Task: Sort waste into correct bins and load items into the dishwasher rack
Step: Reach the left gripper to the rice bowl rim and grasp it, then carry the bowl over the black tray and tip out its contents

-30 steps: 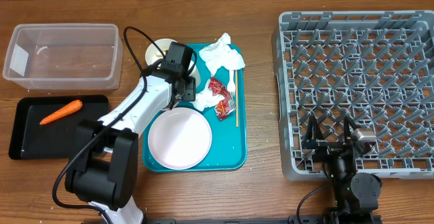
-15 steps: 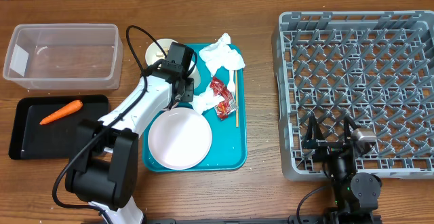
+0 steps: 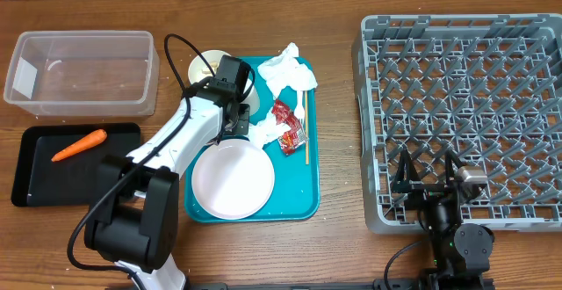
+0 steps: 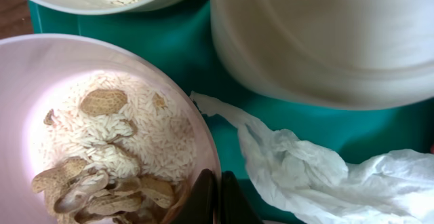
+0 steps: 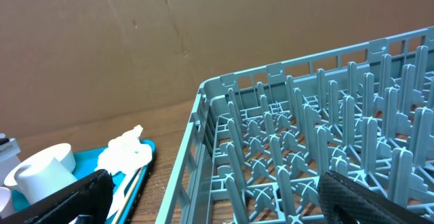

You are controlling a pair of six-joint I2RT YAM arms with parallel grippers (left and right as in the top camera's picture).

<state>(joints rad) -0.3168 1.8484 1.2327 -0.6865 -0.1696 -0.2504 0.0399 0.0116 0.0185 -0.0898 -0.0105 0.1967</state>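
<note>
In the left wrist view my left gripper is shut on the rim of a small white bowl holding rice and peanut shells. A crumpled napkin lies just right of it, and a white cup stands beyond. From overhead, the left gripper is over the teal tray, above the large plate. A second bowl, napkins and a red wrapper lie nearby. The carrot rests in the black tray. My right gripper stands open at the dishwasher rack front edge.
The clear tub sits at the far left, behind the black tray. A white fork and a thin wooden stick lie along the teal tray's right side. Bare wooden table separates the tray from the rack.
My left gripper has closed from open onto the small bowl's rim. The arm barely shifted, and the right arm stayed still.
</note>
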